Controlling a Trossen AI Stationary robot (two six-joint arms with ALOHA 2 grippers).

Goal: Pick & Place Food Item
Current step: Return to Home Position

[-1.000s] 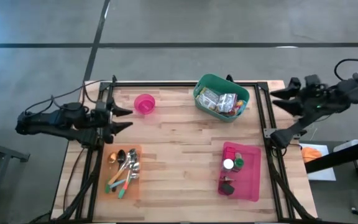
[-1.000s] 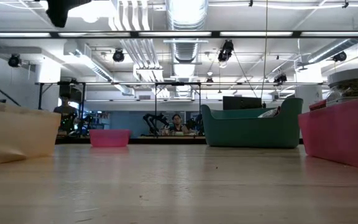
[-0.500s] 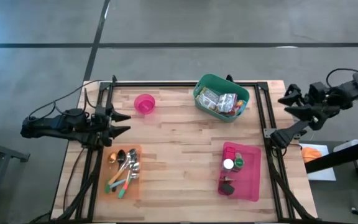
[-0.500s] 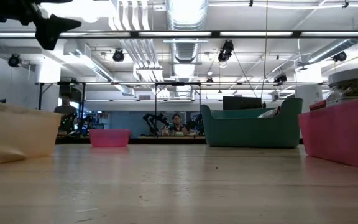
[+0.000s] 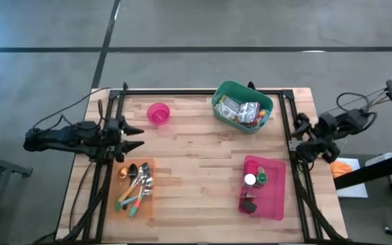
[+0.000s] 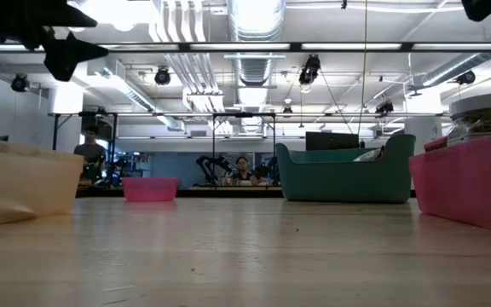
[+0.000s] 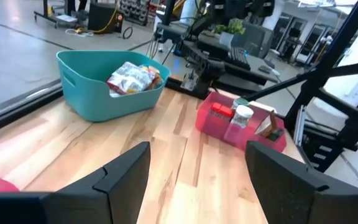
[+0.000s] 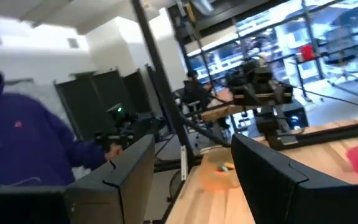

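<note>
A teal bin (image 5: 242, 107) holding several food packets (image 5: 240, 110) stands at the table's far right; the left wrist view shows it too (image 7: 107, 84). A pink tray (image 5: 264, 187) with small bottles lies at the near right. My left gripper (image 5: 141, 136) hangs open above the table's left edge, pointing across the table, with nothing between its fingers (image 7: 197, 155). My right gripper (image 5: 295, 133) is open at the table's right edge, above the frame rail and also empty (image 8: 192, 149).
A pink bowl (image 5: 158, 113) sits at the far left. An orange tray (image 5: 136, 187) of cutlery lies at the near left. Bare wood fills the table's middle. A person in a blue top (image 8: 17, 143) shows in the right wrist view.
My left gripper has sunk a little and shifted slightly toward the near side. My right gripper has come down a long way beside the right edge, shifting toward the near side and tipping its fingers upward. Both stay open; nothing on the table has moved.
</note>
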